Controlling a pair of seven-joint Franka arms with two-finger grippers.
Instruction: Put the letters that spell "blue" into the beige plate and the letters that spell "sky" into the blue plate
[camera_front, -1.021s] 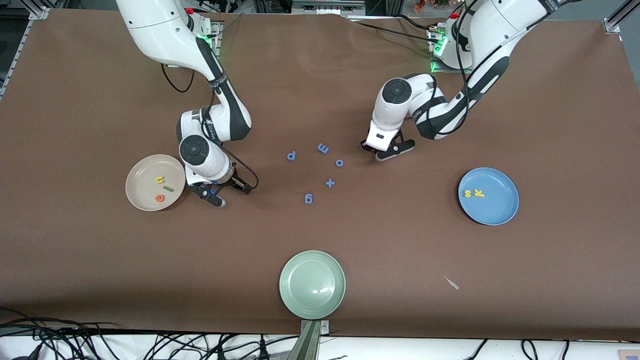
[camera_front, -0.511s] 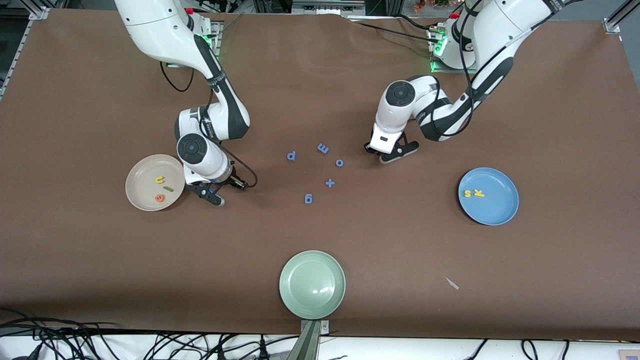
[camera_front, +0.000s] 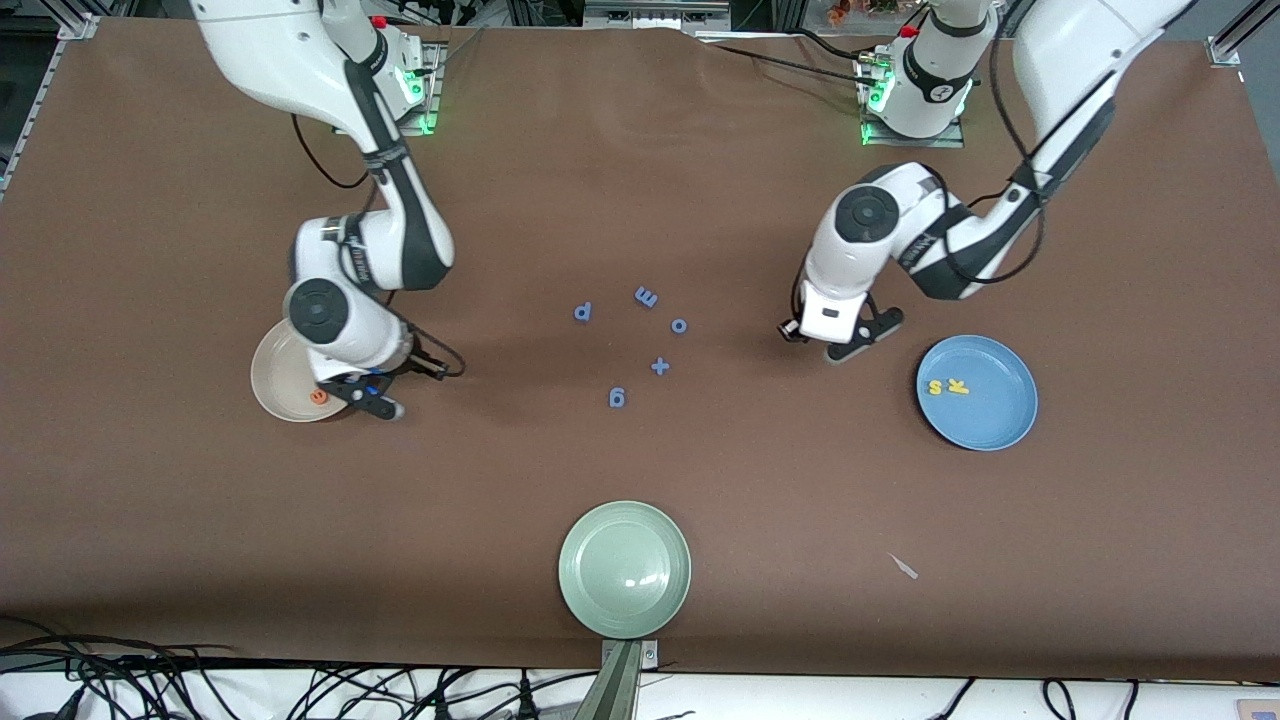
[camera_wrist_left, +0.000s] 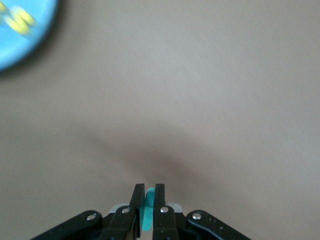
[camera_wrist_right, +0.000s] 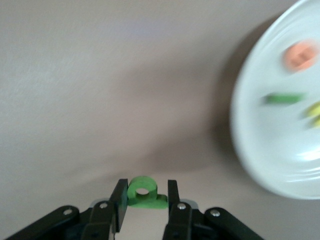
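My right gripper (camera_front: 372, 402) hangs over the table beside the beige plate (camera_front: 272, 382), shut on the green b (camera_wrist_right: 144, 193). That plate (camera_wrist_right: 270, 150) holds the orange e (camera_front: 319, 396), the dark-green l (camera_wrist_right: 283, 98) and the yellow u (camera_wrist_right: 314, 110). My left gripper (camera_front: 832, 345) hangs over the bare table between the blue letters and the blue plate (camera_front: 990, 422). It is shut on the teal y (camera_wrist_left: 148, 212), which stands edge-on between the fingers. The yellow s (camera_front: 935, 388) and yellow k (camera_front: 957, 385) lie in the blue plate.
Several blue pieces lie mid-table: p (camera_front: 583, 312), m (camera_front: 646, 297), o (camera_front: 679, 325), a plus sign (camera_front: 660, 366) and a 9 (camera_front: 617, 398). A pale green plate (camera_front: 624, 568) sits at the table edge nearest the front camera. A small pale scrap (camera_front: 903, 566) lies beside it.
The right gripper closed on the green b and carried it toward the beige plate, now covering part of it. The left arm swung with the teal y toward the blue plate.
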